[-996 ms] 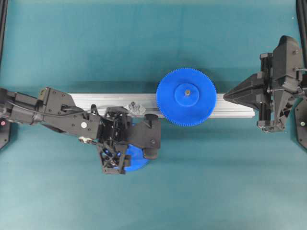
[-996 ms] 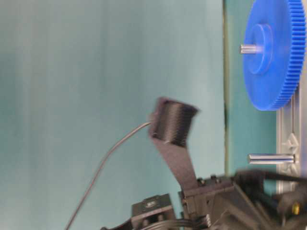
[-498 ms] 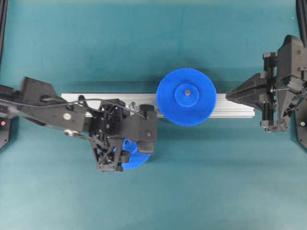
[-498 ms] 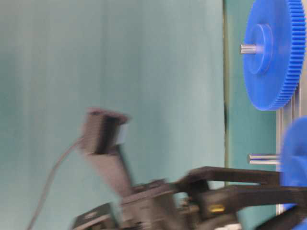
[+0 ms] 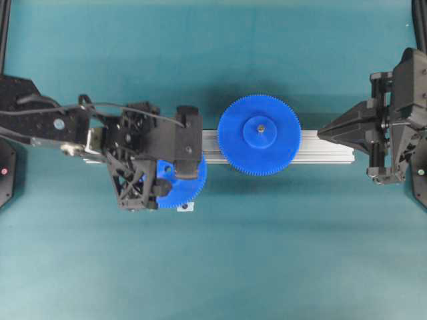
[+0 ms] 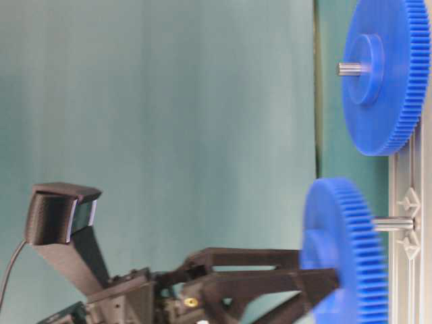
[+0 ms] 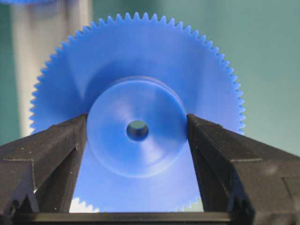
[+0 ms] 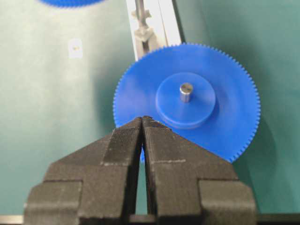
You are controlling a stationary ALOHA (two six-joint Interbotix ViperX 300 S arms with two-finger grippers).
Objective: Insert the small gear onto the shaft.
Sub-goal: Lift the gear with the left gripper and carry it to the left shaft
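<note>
The small gear (image 5: pixel 192 187) is a blue toothed disc, and my left gripper (image 5: pixel 175 175) is shut on its raised hub. In the left wrist view both black fingers (image 7: pixel 61 145) press the sides of the hub (image 7: pixel 137 154), and green cloth shows through the centre hole. The table-level view has the small gear (image 6: pixel 344 250) held level just above the rail, overlapping the tip of the shaft (image 6: pixel 395 223). From overhead the shaft is hidden under the left gripper. My right gripper (image 5: pixel 321 134) is shut and empty, hovering at the rail's right end.
A larger blue gear (image 5: pixel 259 135) sits on its own pin on the aluminium rail (image 5: pixel 320 148). Just in front of the small gear, a tiny white tag (image 5: pixel 185 207) lies on the teal cloth. The right wrist view shows the shaft (image 8: pixel 139 9) beyond the larger gear (image 8: pixel 220 126).
My left arm carried the small gear back from in front of the rail to over the rail's front edge by the shaft. The right arm drifted slightly right.
</note>
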